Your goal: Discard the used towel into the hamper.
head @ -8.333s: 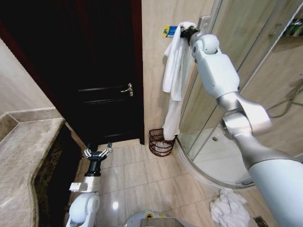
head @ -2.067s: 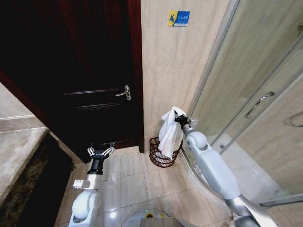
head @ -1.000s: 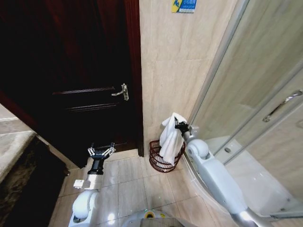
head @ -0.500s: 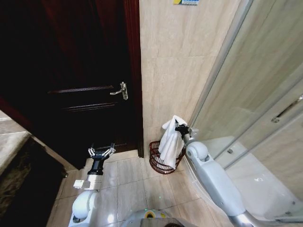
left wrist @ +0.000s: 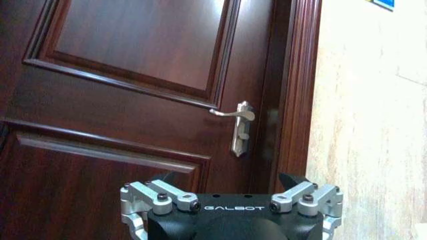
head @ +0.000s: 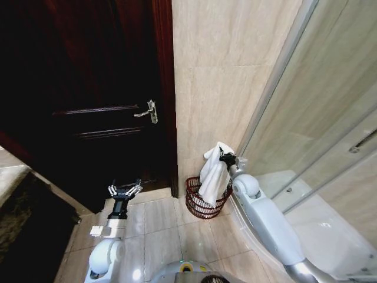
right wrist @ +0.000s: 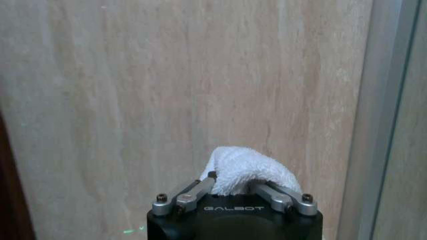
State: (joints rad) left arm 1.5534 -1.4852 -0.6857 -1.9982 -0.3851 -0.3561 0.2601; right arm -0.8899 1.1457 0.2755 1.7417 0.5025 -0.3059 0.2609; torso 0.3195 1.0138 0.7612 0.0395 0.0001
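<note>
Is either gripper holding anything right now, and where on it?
The right gripper pinches the white towel by a bunched fold at its top, the rest hanging over the hamper. The left gripper is open, holding nothing.

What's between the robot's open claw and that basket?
In the head view, bare floor tiles separate the left gripper from the hamper.
</note>
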